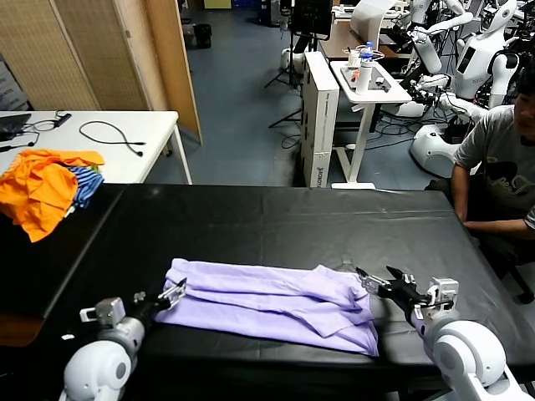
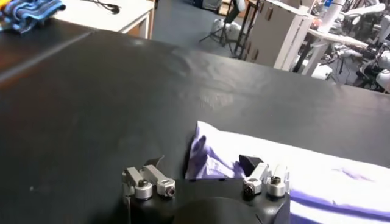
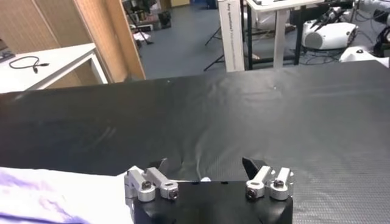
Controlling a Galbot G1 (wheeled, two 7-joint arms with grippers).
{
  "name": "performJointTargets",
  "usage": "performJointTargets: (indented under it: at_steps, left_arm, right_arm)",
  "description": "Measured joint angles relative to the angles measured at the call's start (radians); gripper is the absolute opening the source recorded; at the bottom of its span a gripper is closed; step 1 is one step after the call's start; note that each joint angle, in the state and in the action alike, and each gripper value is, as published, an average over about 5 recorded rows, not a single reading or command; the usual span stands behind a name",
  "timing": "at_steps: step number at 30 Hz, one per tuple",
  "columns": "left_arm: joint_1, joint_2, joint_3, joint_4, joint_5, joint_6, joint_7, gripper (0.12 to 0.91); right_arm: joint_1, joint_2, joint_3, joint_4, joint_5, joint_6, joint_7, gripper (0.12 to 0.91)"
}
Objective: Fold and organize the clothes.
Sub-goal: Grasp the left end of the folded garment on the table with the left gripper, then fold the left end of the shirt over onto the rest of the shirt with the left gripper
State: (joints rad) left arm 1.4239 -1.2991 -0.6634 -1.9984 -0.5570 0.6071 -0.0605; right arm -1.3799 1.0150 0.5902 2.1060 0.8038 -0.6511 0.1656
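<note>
The lavender T-shirt (image 1: 272, 305) lies folded into a long band across the near part of the black table (image 1: 267, 225), plain face up. My left gripper (image 1: 171, 294) is open at the shirt's left end, its jaws straddling the corner of the cloth (image 2: 210, 155) without closing on it. My right gripper (image 1: 380, 280) is open at the shirt's right end, just past its edge, over bare table; a bit of lavender cloth (image 3: 36, 195) shows beside it in the right wrist view.
Bright orange garments (image 1: 42, 188) and a blue-and-white striped cloth (image 1: 86, 185) lie at the table's far left corner. A white desk (image 1: 125, 138) with cables stands behind. A seated person (image 1: 501, 159) is at the right edge. Other robots and a cart stand beyond.
</note>
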Motion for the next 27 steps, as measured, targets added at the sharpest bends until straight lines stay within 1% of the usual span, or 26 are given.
performJointTargets:
  at_steps: [2, 6, 7, 12, 13, 15, 17, 20, 27]
  left_arm:
    - [0.002, -0.006, -0.001, 0.002, -0.001, -0.003, 0.001, 0.769]
    - [0.005, -0.018, -0.002, 0.009, 0.002, -0.009, 0.003, 0.569]
    - [0.006, -0.021, -0.002, 0.01, 0.004, -0.01, 0.003, 0.533]
    - [0.01, -0.031, 0.001, 0.011, 0.025, -0.013, 0.006, 0.233]
    - [0.01, -0.033, 0.002, 0.01, 0.033, -0.014, 0.008, 0.206]
    - [0.009, -0.032, 0.004, 0.009, 0.06, -0.016, 0.015, 0.178]
    - [0.009, -0.026, 0.006, 0.008, 0.1, -0.025, 0.025, 0.171]
    - [0.006, -0.008, 0.004, 0.007, 0.177, -0.053, 0.041, 0.171]
    - [-0.001, 0.083, -0.03, 0.028, 0.315, -0.117, 0.064, 0.171]
  right_arm:
    - [0.0, 0.001, -0.002, 0.0, -0.001, 0.0, 0.0, 0.907]
    - [0.001, 0.002, -0.005, 0.001, -0.002, 0.0, 0.001, 0.907]
    - [0.002, 0.002, -0.005, 0.001, -0.002, 0.0, 0.001, 0.907]
    - [0.005, 0.003, -0.005, 0.0, -0.004, 0.002, 0.001, 0.907]
    - [0.005, 0.003, -0.005, -0.001, -0.004, 0.002, 0.001, 0.907]
    - [0.003, 0.005, -0.005, -0.001, -0.005, 0.003, 0.0, 0.907]
    - [0.001, 0.007, -0.003, -0.001, -0.007, 0.004, -0.002, 0.907]
    - [-0.003, 0.009, 0.0, -0.001, -0.007, 0.005, -0.005, 0.907]
    - [-0.006, 0.018, 0.002, 0.0, -0.008, 0.008, -0.006, 0.907]
